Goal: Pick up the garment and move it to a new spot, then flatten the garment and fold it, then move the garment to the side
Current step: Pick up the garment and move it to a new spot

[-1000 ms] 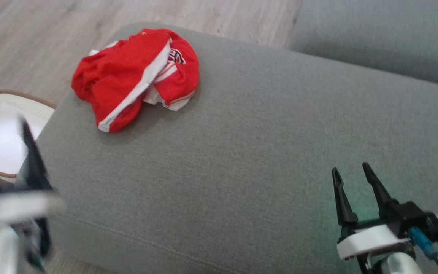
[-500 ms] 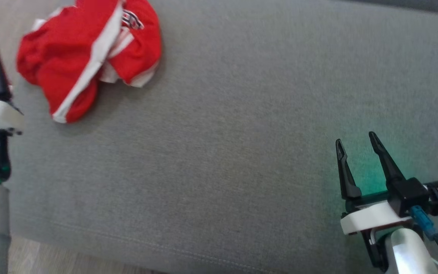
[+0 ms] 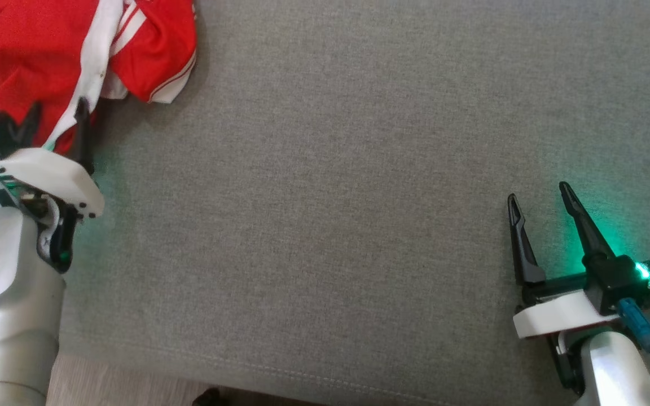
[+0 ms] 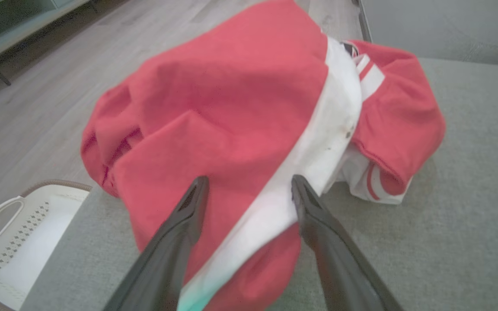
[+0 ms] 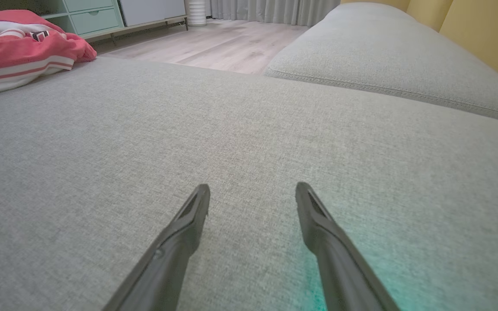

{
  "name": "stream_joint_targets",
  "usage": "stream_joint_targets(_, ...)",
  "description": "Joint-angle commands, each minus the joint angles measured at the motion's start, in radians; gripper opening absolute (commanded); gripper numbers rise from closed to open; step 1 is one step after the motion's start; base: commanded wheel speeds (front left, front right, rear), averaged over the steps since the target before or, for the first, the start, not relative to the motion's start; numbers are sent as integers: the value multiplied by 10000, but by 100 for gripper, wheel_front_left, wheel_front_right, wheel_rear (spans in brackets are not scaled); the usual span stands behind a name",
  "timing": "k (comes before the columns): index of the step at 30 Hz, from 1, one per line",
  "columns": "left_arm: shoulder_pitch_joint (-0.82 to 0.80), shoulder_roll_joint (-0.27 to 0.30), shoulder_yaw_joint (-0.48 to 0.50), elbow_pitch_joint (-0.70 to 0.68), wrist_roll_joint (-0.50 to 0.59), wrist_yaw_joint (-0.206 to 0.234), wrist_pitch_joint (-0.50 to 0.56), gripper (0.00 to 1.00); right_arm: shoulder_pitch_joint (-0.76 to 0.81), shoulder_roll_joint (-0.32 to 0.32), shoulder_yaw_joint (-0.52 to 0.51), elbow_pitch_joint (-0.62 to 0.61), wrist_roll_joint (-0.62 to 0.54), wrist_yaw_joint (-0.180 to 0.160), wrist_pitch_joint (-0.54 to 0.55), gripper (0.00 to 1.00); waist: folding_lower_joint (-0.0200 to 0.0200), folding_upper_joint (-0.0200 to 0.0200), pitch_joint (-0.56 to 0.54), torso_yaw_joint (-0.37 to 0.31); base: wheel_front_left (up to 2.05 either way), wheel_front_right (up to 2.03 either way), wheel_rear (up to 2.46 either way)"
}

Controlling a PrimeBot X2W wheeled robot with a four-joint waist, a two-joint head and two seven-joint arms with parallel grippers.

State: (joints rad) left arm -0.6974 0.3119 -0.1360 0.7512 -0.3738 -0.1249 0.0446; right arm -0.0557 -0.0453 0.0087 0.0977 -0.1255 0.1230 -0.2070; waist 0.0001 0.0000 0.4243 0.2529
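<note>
The left gripper (image 4: 250,183) stands spread, with nothing pinched; its two fingers frame the near fold of the garment (image 3: 31,51), the white stripe running up between them and red cloth to either side; whether the tips already touch the fabric I cannot tell.

A second ago this gripper was low at the left, blurred, off the cushion's edge; now it has come up against the heap's near edge. The head camera has dipped as well, so the garment's slide toward the top left corner of that view is the camera's doing, not the cloth's; its crumpled shape looks unchanged. I judge the reach nearly over, with the closing pinch next; the pick-up is not yet made, and moving, flattening and folding are all still ahead.

Outward from there: the garment lies bunched at the cushion's (image 3: 359,169) far left corner, a basket (image 4: 24,233) on the floor (image 4: 37,108) just beyond that edge. The right gripper (image 3: 537,192) hangs spread over bare cushion, well apart from the cloth.
</note>
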Motion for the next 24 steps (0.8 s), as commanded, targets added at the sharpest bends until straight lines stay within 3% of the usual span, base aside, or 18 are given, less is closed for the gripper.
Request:
stream_joint_targets(1, -387, 537, 184, -85, -101, -46, 42, 100, -169, -49, 249, -372, -128, 77, 17, 100, -1, 0, 121, -7, 0, 0, 0)
stream_joint_targets(9, -850, 802, -633, 870, -462, -55, 167, 100, -254, -49, 178, -602, -226, 77, 108, 100, -1, 0, 445, -94, 0, 0, 0)
stream_joint_targets(10, -885, 822, -705, 1007, -503, -55, 268, 87, -259, -49, 176, -610, -224, 77, 111, 100, -1, 0, 454, -99, 0, 0, 0)
stream_joint_targets(11, -920, 843, -748, 1158, -562, -55, 396, 59, -265, -49, 174, -613, -220, 77, 114, 100, -1, 0, 460, -102, 0, 0, 0)
stream_joint_targets(12, -950, 862, -815, 1274, -622, -56, 518, 41, -272, -49, 172, -612, -210, 77, 114, 100, -1, 0, 463, -105, 0, 0, 0)
stream_joint_targets(13, -977, 888, -868, 1368, -687, -56, 604, 31, -281, -49, 171, -607, -192, 77, 111, 100, -1, 0, 463, -106, 0, 0, 0)
stream_joint_targets(14, -991, 918, -918, 1459, -752, -56, 690, 11, -292, -49, 173, -596, -177, 77, 108, 100, -1, 0, 458, -105, 0, 0, 0)
stream_joint_targets(15, -1005, 957, -979, 1513, -801, -56, 725, 0, -304, -49, 180, -577, -153, 77, 101, 100, -1, 0, 447, -103, 0, 0, 0)
stream_joint_targets(24, -1267, 1455, -969, 1697, -743, -5, -182, 0, -404, -49, 212, -231, 97, 77, -65, 100, -1, 0, 3, -32, 0, 0, 0)
